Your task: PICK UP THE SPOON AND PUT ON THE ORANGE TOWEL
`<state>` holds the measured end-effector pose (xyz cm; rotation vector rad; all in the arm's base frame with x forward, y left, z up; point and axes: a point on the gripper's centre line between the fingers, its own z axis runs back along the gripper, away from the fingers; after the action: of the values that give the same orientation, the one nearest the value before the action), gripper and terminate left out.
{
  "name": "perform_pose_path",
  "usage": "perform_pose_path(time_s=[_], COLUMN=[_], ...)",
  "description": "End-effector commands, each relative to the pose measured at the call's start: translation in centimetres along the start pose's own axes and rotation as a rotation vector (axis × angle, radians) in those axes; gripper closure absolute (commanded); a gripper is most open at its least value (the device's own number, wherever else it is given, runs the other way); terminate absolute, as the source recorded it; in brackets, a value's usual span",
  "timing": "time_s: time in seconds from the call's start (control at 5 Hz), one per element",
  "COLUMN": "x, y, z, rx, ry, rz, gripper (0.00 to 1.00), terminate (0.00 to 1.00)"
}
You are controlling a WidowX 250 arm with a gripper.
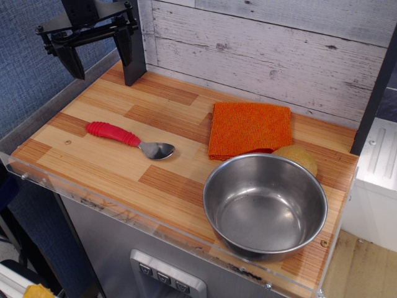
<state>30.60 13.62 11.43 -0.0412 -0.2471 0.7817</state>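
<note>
The spoon (pixel 128 139) lies flat on the wooden counter at the left, its ribbed red handle pointing left and its shiny metal bowl pointing right. The orange towel (pixel 249 128) lies folded flat at the back middle, right of the spoon and apart from it. My gripper (pixel 102 57) hangs open and empty at the top left, high above the counter's back left corner, well behind the spoon.
A large steel bowl (pixel 265 206) stands at the front right, touching the towel's front edge. A yellowish sponge-like lump (pixel 299 158) sits behind the bowl. A whitewashed plank wall (pixel 267 56) runs along the back. A clear plastic lip (pixel 124 208) edges the counter front.
</note>
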Motion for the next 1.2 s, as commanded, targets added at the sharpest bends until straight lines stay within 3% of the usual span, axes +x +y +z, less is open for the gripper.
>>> perform_pose_path(time_s=[0.0,0.2,0.4,0.6,1.0], x=[0.0,-0.2,-0.7,-1.2,-1.9], y=[0.0,2.4,3.8,4.7,4.9], z=[0.0,-0.6,-0.7,-1.1,-4.6], rx=[0.000,-0.068,-0.031,-0.010,0.044], ry=[0.000,0.078,0.114,0.143,0.162], rz=[0.000,0.283,0.543,0.681,0.675], gripper=[0.00,0.00,0.00,0.00,0.00], terminate=[0.00,0.00,0.00,0.00,0.00])
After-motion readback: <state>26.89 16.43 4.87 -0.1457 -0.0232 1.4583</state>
